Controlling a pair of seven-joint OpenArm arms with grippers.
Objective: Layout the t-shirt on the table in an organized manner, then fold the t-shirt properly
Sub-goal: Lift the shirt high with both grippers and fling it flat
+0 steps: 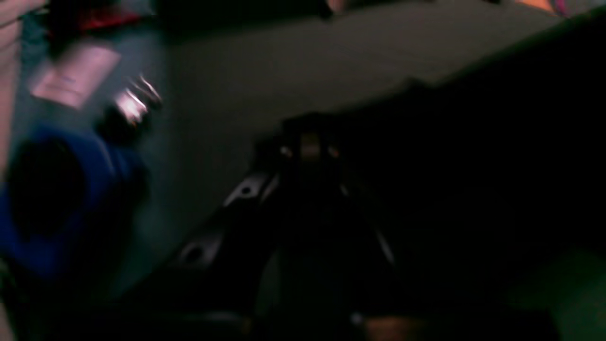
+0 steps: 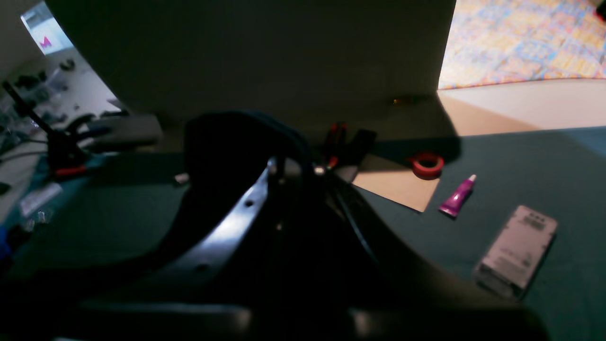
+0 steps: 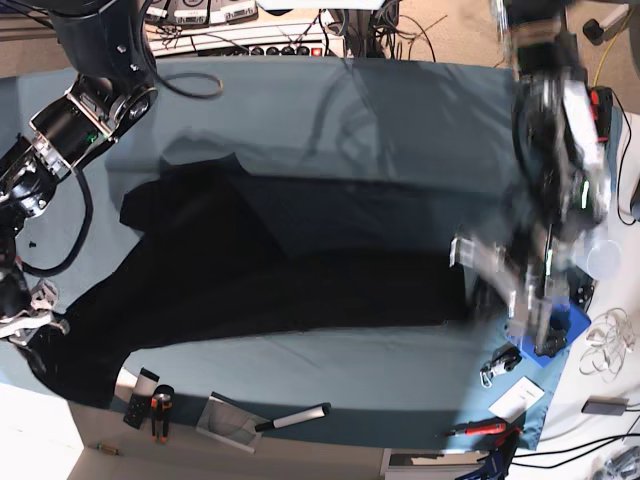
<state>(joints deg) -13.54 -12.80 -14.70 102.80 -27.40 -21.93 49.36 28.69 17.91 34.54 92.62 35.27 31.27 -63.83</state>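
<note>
Dark pincer hardware fills your left wrist view, the left pincer (image 1: 310,147) smeared by motion; jaws pressed together, and black cloth seems to hang off its tip, though the blur won't let you be sure.

Over to the right wrist view: your right pincer (image 2: 293,170) is pressed together with a fold of black cloth bunched over its tip. Beyond it on the teal table (image 2: 544,161) lie a red tape roll (image 2: 427,164), a purple tube (image 2: 457,195) and a grey box (image 2: 516,251).

Base view now: the t-shirt (image 3: 290,270) hangs stretched above the table middle, one end at your right pincer by the near-left edge, the other reaching your left pincer. It looks soft, light and limp, so take hems or corners and keep it taut.
</note>
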